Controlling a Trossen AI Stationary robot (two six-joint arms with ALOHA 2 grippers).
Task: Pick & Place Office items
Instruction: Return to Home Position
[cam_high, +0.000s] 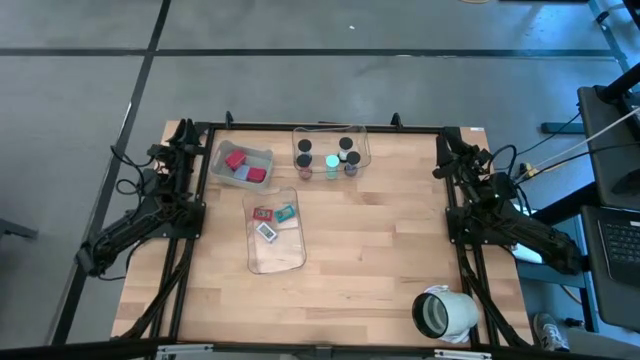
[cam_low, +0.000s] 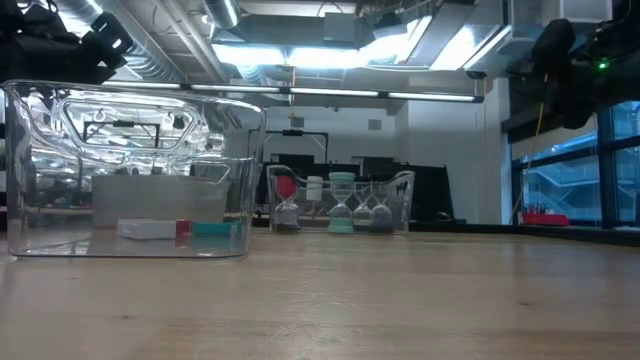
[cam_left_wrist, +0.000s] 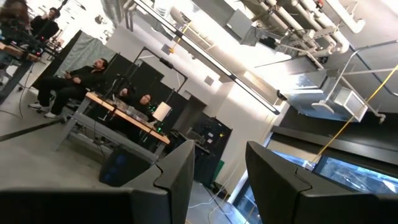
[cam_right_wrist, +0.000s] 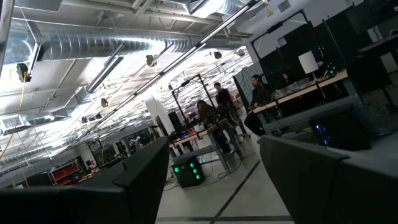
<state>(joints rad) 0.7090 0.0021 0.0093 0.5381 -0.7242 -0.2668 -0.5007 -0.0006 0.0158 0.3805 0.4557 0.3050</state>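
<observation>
The office items lie in three bins. Red and blue blocks are in the far-left bin. Black-capped sand timers and a teal-capped one stand in the far middle bin. A red piece, a teal piece and a white tag rest on the floor of the long bin. My left gripper is folded back at the table's left edge and is open, pointing up into the room. My right gripper is open the same way at the right edge.
A large grey-white hollow container lies on its side at the table's near right corner. The wood between the bins and the right arm is bare. Black frame rails run along the table's edges. People sit at desks in the room beyond.
</observation>
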